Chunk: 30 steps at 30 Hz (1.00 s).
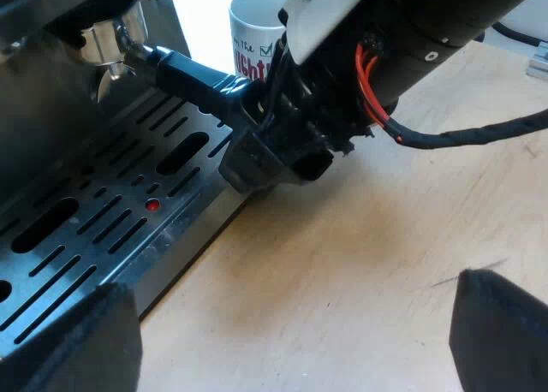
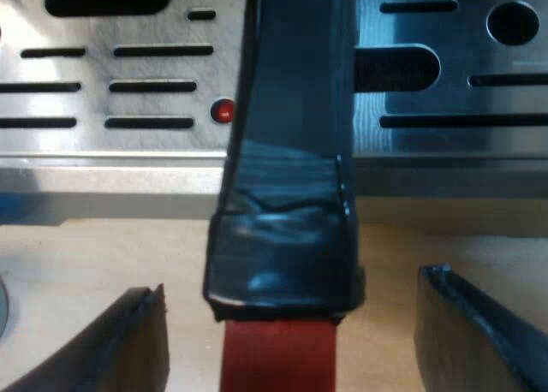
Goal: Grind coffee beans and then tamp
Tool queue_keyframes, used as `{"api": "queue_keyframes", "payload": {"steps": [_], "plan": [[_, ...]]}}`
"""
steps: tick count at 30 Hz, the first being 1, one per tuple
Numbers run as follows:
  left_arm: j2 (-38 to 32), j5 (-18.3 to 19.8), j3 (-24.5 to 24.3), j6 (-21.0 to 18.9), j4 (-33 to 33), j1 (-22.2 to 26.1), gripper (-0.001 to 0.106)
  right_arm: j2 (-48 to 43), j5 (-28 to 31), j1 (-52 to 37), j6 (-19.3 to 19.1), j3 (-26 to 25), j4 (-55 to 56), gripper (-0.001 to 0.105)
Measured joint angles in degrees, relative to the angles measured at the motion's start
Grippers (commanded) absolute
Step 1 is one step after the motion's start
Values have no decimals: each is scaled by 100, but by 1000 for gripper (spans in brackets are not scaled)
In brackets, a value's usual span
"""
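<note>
A white mug (image 1: 257,28) with printed lettering stands near the espresso machine (image 1: 34,101); its inside cannot be seen. The metal holder (image 1: 107,41) is locked into the machine's front, and whatever its basket holds is hidden as well. Its dark handle (image 1: 193,75) sticks out over the slotted drip tray (image 1: 86,238), above a small red marker (image 1: 152,205) set in the grille.

The right gripper (image 2: 291,323) is at the handle's red end (image 2: 278,362). Taking the gripper's reach as twelve o'clock, the handle runs along the six-to-twelve line, with one black finger at nine and the other at three. Bare table (image 1: 360,264) shows in the gap on each side, so the fingers straddle the handle, spread apart and not touching it.

The left gripper (image 1: 291,306) hangs over the table beside the tray's edge, fingers wide apart with nothing between them. The handle and the right gripper lie toward its twelve o'clock.
</note>
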Motion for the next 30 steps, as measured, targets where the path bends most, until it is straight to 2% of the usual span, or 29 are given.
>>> {"api": "queue_keyframes", "payload": {"steps": [1,4,8,18,20,27,30], "plan": [[0,0,0,0,0,0,79,0,-5,0,0,0,0,60],[0,0,0,0,0,0,79,0,-18,0,0,0,0,46],[0,0,0,0,0,0,79,0,-33,0,0,0,0,39],[0,0,0,0,0,0,79,0,-37,0,0,0,0,38],[0,0,0,0,0,0,79,0,-37,0,0,0,0,35],[0,0,0,0,0,0,79,0,42,-31,68,0,123,0],[0,0,0,0,0,0,79,0,50,-28,70,0,122,0]]}}
